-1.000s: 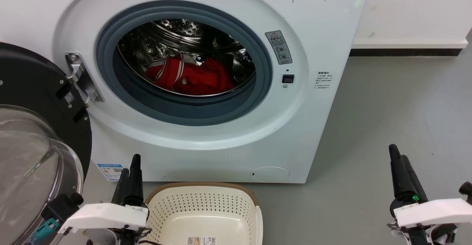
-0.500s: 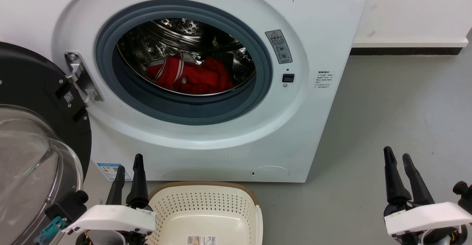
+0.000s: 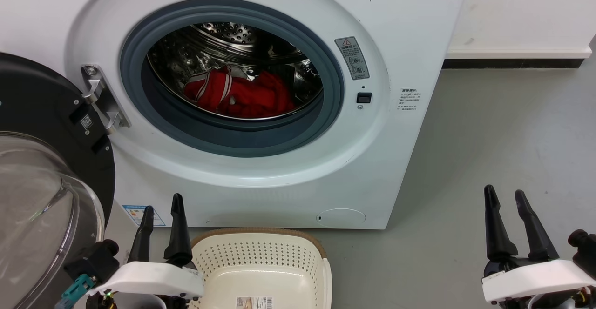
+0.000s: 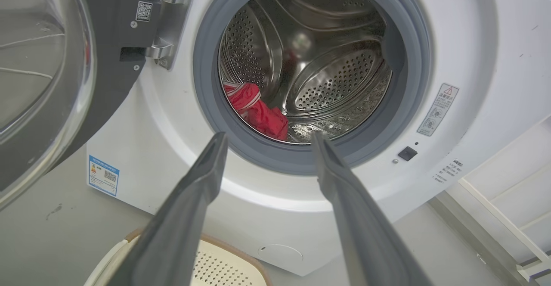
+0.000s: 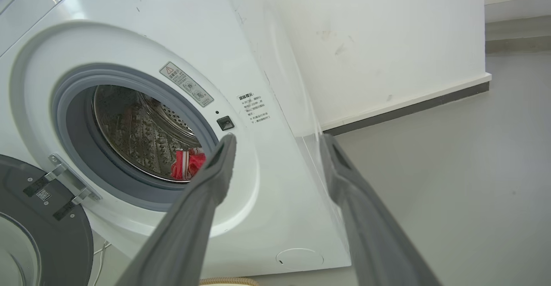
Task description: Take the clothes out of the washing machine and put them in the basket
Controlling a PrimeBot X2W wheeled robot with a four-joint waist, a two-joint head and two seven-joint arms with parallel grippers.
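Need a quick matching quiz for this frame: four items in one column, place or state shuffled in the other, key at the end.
Items
1. clothes
2. basket
3. door
4. right gripper

Place or state
a. swung open, left of the washing machine
b. lying in the drum
c. on the floor, below the porthole
d. fingers apart, over the floor right of the machine

Pairs: 1-b, 2-c, 3-a, 4-d
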